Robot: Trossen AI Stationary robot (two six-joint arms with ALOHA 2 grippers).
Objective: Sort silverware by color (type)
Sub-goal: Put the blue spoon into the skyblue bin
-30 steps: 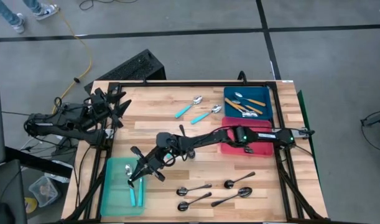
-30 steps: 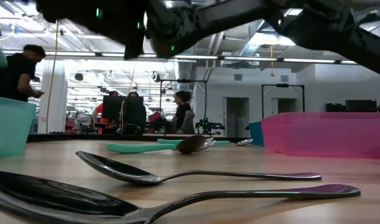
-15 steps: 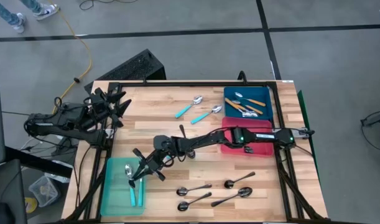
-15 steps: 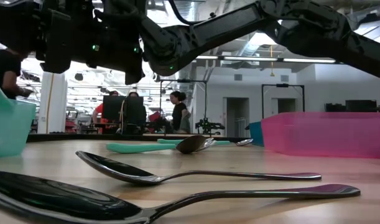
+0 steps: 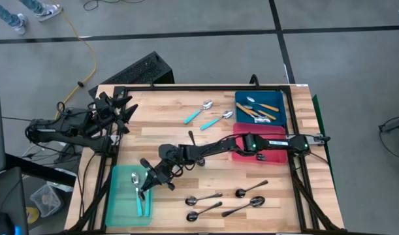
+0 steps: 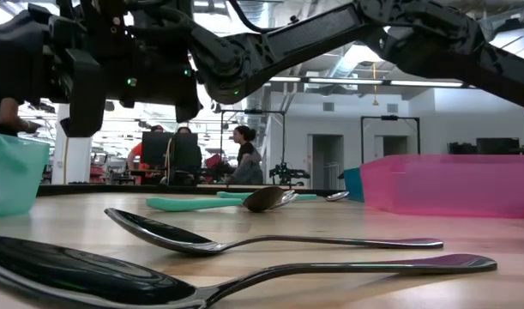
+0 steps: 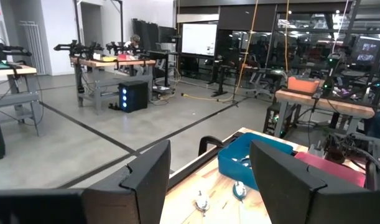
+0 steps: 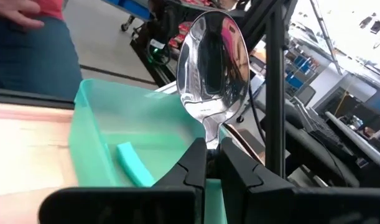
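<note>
So right pincer (image 5: 145,185) grips a teal spoon (image 8: 213,59) over the teal bin (image 5: 115,202); two teal spoons (image 5: 208,113) and five dark spoons (image 5: 226,197) wait on the table (image 5: 160,134), left pincer (image 5: 124,112) idle, open.

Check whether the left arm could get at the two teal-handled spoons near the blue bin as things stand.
Probably yes. The left gripper waits open at the table's edge, the teal-handled spoons lie on bare wood, and the right gripper, holding a spoon, is over the teal bin.

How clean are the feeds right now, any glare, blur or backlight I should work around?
Low view: the nearest dark spoon is out of focus, and the right arm is silhouetted against bright ceiling lights. Right wrist view: the held spoon mirrors the room, and the upper corner is blown out. High view: evenly lit, though the right gripper over the teal bin shows small.
</note>
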